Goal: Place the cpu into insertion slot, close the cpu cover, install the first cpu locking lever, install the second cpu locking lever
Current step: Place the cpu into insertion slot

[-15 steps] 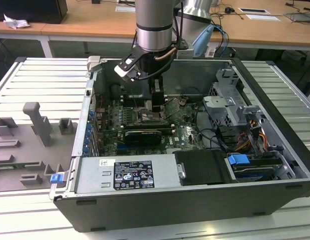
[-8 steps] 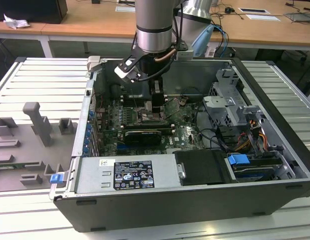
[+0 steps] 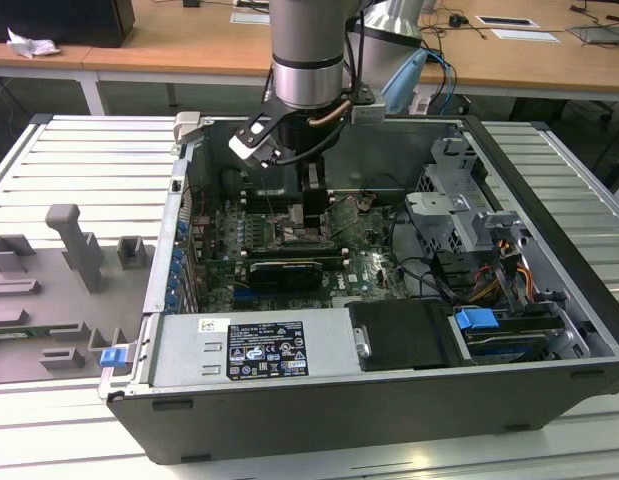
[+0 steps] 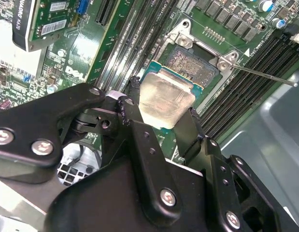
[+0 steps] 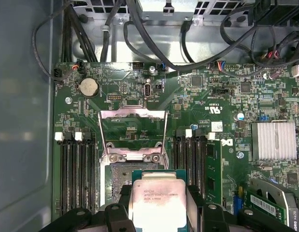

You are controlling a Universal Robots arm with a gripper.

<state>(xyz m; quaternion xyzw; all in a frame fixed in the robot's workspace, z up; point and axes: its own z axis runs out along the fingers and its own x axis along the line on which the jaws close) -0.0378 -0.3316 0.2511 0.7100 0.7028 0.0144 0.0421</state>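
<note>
gripper [image 5: 159, 194] pinches the cpu [image 5: 157, 207] by two opposite edges, chip overlapping one edge of the open socket [image 5: 121, 170]; looks just clear of it, though contact is hard to judge. cpu cover [image 5: 133, 114] stands flipped up at the socket edge away from the gripper. memory slots [image 5: 74, 166] flank both sides closely, so side room is tight.

a ribbed metal table [image 3: 89, 150] carries an open computer case [image 3: 389, 410] on its side, with grey moulded blocks [image 3: 77, 240] beside it at the exterior view's left.
</note>
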